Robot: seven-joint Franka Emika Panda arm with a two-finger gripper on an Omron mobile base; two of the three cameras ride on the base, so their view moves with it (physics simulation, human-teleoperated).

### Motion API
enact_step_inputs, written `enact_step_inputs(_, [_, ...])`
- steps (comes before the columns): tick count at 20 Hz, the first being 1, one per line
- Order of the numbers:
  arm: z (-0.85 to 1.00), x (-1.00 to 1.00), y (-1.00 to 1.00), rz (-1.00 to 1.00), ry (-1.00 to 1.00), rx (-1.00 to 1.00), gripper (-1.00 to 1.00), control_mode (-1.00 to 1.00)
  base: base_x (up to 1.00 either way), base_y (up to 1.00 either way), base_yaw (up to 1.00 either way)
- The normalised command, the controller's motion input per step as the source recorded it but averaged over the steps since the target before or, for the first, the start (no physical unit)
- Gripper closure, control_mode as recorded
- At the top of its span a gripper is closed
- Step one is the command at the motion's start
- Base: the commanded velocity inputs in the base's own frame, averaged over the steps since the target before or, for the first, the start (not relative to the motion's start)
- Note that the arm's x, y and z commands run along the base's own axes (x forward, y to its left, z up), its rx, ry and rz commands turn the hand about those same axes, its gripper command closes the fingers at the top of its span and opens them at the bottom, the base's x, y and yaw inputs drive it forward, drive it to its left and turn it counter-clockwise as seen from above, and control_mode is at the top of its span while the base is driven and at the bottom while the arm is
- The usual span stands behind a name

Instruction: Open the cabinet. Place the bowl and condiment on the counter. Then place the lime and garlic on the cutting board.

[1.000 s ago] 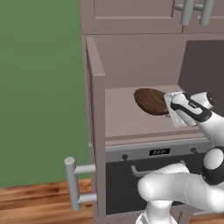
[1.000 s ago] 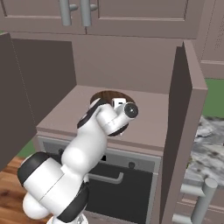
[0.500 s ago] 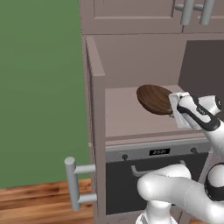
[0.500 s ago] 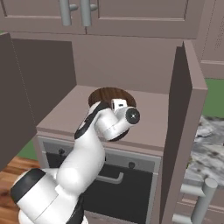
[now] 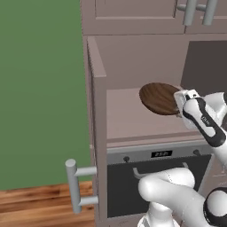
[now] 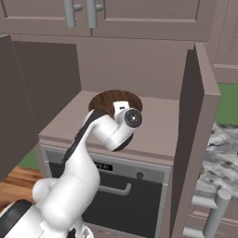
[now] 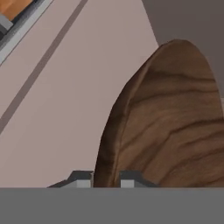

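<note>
Inside the cabinet [image 5: 133, 124], bowl [image 7: 166, 127] rim (near edge) between pincer [image 7: 106, 179] fingertips, pinched tight.

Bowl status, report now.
End effector shut on bowl rim. Bowl tilted above cabinet shelf, cabinet door open. Door flanks the exit path.

A plain green wall [image 5: 42, 88] stands left of taupe wall cabinets [image 6: 139, 18], above a wooden plank floor [image 5: 40, 204] and a dark built-in oven [image 6: 125, 195].
</note>
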Motion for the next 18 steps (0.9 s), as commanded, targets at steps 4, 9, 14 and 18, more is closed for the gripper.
enact_step_inputs(4, [0.37, -0.39, 0.0, 0.0, 0.0, -0.11, 1.0, -1.0, 0.0, 0.0, 0.0])
enact_step_inputs(9, [0.25, -0.53, 0.0, 0.0, 0.0, -0.08, 1.0, -1.0, 0.0, 0.0, 0.0])
enact_step_inputs(14, [0.13, -0.62, 0.05, 0.0, 0.0, -0.06, 1.0, -1.0, 0.0, 0.0, 0.0])
enact_step_inputs(18, [0.07, -0.6, 0.11, 0.0, 0.0, -0.07, 1.0, -1.0, 0.0, 0.0, 0.0])
